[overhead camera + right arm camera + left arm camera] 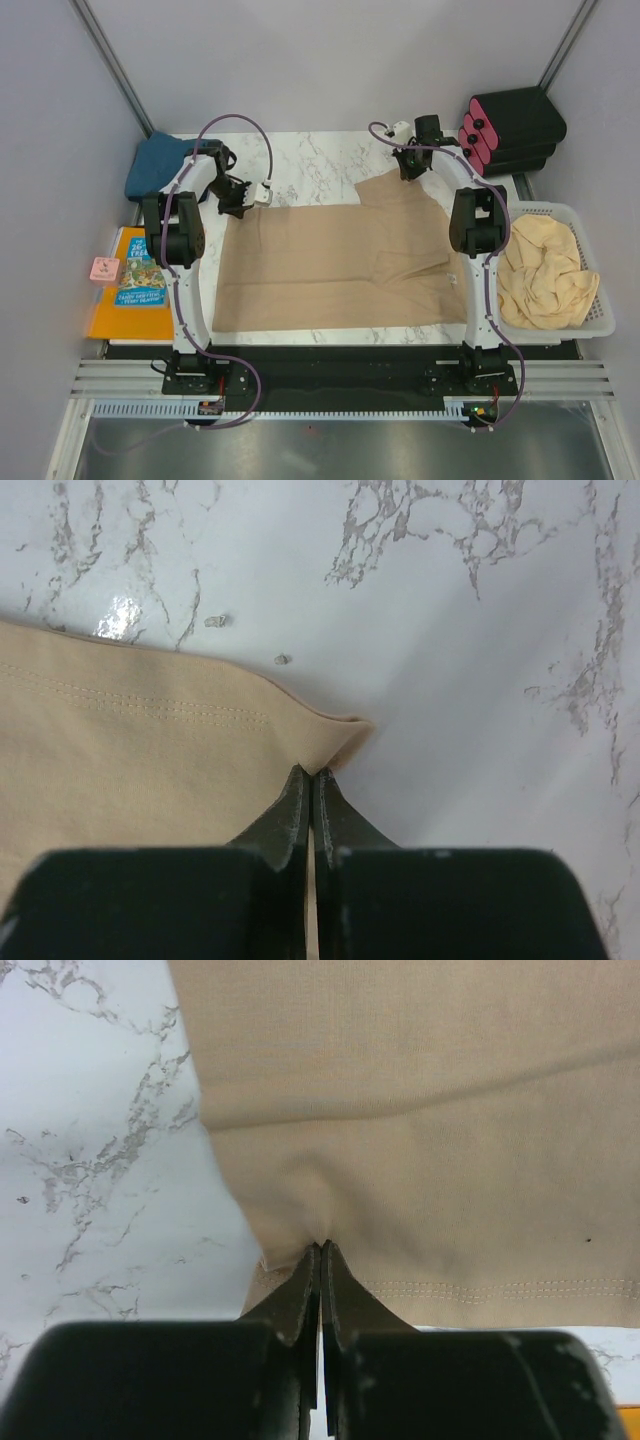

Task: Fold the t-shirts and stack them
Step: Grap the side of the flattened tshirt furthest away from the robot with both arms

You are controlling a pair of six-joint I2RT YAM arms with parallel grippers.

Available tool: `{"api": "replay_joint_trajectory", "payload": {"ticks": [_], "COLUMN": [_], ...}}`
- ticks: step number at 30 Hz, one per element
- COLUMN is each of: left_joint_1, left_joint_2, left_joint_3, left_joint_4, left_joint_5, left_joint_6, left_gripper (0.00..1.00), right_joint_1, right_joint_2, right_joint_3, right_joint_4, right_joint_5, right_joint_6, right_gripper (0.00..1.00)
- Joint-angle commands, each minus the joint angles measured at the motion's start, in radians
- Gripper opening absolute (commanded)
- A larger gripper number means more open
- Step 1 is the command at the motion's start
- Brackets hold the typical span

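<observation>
A tan t-shirt [330,260] lies spread flat across the marble table. My left gripper [234,207] is shut on its far left corner; in the left wrist view [321,1247] the cloth [420,1110] bunches at the tips, near the stitched hem. My right gripper [408,172] is shut on the shirt's far right corner by the sleeve; in the right wrist view [312,772] a small fold of cloth [150,750] sits at the tips. A folded dark teal-blue t-shirt [160,163] lies at the far left. A pale beige t-shirt [543,270] is crumpled in the basket.
A white plastic basket [590,235] stands at the table's right edge. An orange-and-blue picture book [137,282] and a small pink item [103,269] lie off the left edge. A black and pink case [510,130] sits at the back right. Grey walls close in.
</observation>
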Motion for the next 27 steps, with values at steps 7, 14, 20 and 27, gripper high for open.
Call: {"api": "replay_joint_trajectory", "payload": {"ticks": [7, 14, 20, 27], "left_joint_1": [0.000, 0.000, 0.003, 0.014], "left_joint_2": [-0.006, -0.112, -0.266, -0.421], "left_joint_3": [0.099, 0.035, -0.174, -0.367], "left_joint_4": [0.099, 0.141, 0.181, 0.184], "left_joint_5": [0.001, 0.024, 0.014, 0.009], "left_joint_6": [-0.087, -0.106, -0.077, -0.054], "left_gripper": [0.02, 0.02, 0.02, 0.02], "right_joint_1": [0.008, 0.008, 0.008, 0.010], "right_joint_2": [-0.102, -0.240, -0.381, -0.593], "right_joint_3": [0.019, -0.017, -0.109, -0.371], "right_joint_4": [0.011, -0.001, -0.127, -0.288], "right_joint_5": [0.033, 0.018, -0.080, -0.134], "right_joint_6": [-0.073, -0.112, -0.165, -0.320], "right_gripper": [0.00, 0.00, 0.00, 0.00]}}
